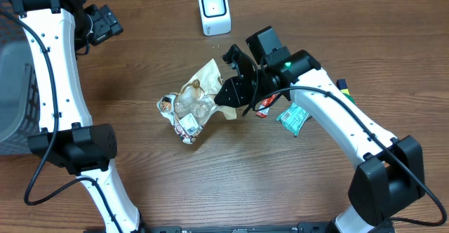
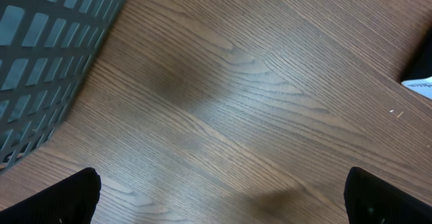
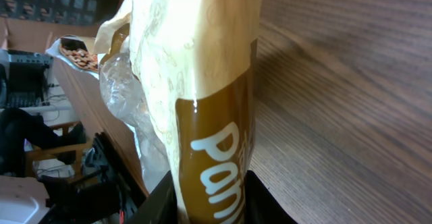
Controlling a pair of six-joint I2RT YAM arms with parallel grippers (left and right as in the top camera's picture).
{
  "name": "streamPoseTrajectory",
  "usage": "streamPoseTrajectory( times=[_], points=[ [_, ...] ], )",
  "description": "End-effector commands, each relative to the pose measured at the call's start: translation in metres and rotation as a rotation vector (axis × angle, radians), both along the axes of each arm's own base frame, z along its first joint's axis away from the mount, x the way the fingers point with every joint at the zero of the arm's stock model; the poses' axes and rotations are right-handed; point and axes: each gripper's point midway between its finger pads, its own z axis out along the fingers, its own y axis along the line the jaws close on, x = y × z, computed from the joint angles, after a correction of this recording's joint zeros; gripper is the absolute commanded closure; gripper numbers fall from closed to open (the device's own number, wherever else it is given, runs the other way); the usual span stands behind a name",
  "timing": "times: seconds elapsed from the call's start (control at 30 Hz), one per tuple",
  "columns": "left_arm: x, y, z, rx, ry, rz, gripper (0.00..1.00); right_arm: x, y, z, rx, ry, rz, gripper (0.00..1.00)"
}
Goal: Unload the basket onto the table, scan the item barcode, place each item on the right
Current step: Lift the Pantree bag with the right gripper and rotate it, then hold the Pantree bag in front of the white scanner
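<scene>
Pinching the bag, your right gripper has clamped narrow on it; left gripper gapes wide, empty.

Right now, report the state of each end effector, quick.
Left end effector: open, holding nothing.
Right end effector: closed on the brown-and-cream snack bag.

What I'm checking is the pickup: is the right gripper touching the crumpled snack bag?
Touching. The right wrist view shows the snack bag filling the gap between the fingers of the right gripper, pressed against both.
</scene>
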Motion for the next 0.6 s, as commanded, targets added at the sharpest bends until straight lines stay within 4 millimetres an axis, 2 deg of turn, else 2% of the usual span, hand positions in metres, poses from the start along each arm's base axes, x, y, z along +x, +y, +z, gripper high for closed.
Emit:
streamPoseTrajectory(
  times=[0.0, 0.1, 0.27, 0.43, 0.57],
  points=[
    [-0.001, -0.004, 0.0, 0.004, 0.004, -0.026, 0.0, 0.017, 0.005, 0.044, 0.078, -0.1, 0.01, 0.96],
    [-0.001, -0.004, 0.0, 0.004, 0.004, -0.026, 0.0, 0.04, 0.005, 0.081, 0.078, -0.227, -0.026, 0.96],
    [-0.001, -0.004, 0.0, 0.004, 0.004, -0.026, 0.0, 0.089, -0.009, 0.13, -0.019, -0.527, -0.139, 0.96],
    [-0.001, -0.004, 0.0, 0.004, 0.004, -0.026, 0.0, 0.135, -0.018, 0.152, -0.137, -0.825, -0.19, 0.96],
    [-0.001, -0.004, 0.0, 0.004, 0.004, -0.026, 0.0, 0.16, -0.021, 0.163, -0.205, -0.988, -0.195, 0.97]
  ],
)
